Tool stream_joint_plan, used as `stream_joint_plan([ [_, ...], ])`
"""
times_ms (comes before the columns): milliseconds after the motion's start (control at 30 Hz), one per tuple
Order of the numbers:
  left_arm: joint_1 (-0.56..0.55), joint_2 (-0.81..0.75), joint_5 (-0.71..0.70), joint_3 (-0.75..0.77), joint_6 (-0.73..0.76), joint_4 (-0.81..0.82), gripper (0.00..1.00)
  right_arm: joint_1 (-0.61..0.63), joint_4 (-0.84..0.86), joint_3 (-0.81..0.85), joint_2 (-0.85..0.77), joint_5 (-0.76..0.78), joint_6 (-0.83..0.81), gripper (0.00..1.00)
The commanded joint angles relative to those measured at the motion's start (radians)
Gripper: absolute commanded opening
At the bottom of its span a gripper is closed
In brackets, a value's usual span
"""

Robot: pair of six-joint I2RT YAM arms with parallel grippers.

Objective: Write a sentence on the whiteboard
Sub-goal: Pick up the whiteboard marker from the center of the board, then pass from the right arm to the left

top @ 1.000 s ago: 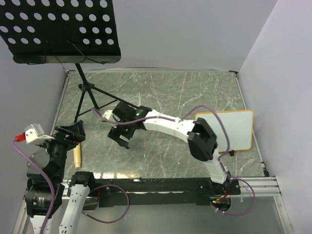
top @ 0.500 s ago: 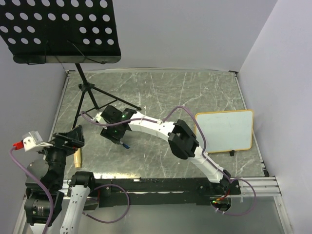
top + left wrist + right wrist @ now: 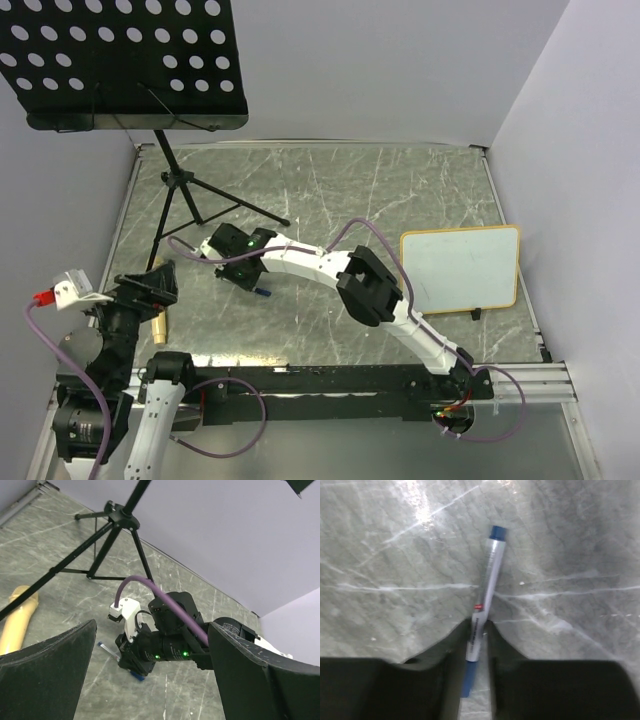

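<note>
**Right claw pinching marker; whiteboard well apart**
The right claw [image 3: 476,630] pinches a blue-capped marker [image 3: 488,570] lying on the table [image 3: 350,190]. The blank whiteboard [image 3: 460,270] sits at the table's right edge, well apart. The left claw [image 3: 147,284] is spread wide.

Your right wrist view is blurred, so the print on the marker [image 3: 489,580] is unreadable, and the fingers [image 3: 445,667] cover its lower sides. From above, the right gripper [image 3: 250,283] hides all but its blue tip. The whiteboard [image 3: 460,270] bears no writing that you can see.
</note>
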Motion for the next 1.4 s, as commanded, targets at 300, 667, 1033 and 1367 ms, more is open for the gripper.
stream_joint_plan([
  [300,0.0,0.034,0.532,-0.162,-0.032,0.293,0.97,-0.156,0.08,-0.469,-0.386,-0.141,0.018,0.14],
  [667,-0.023,0.235,0.789,-0.472,-0.323,0.885,0.98,-0.449,0.26,-0.702,-0.738,-0.563,0.244,0.13],
  [1033,-0.579,0.758,0.282,-0.384,-0.346,1.148,0.99,-0.561,0.425,-0.811,-0.848,-0.68,0.459,0.13],
  [1367,-0.715,1.096,0.145,-0.216,-0.325,1.203,0.86,-0.601,0.472,-0.857,-0.888,-0.719,0.503,0.13],
])
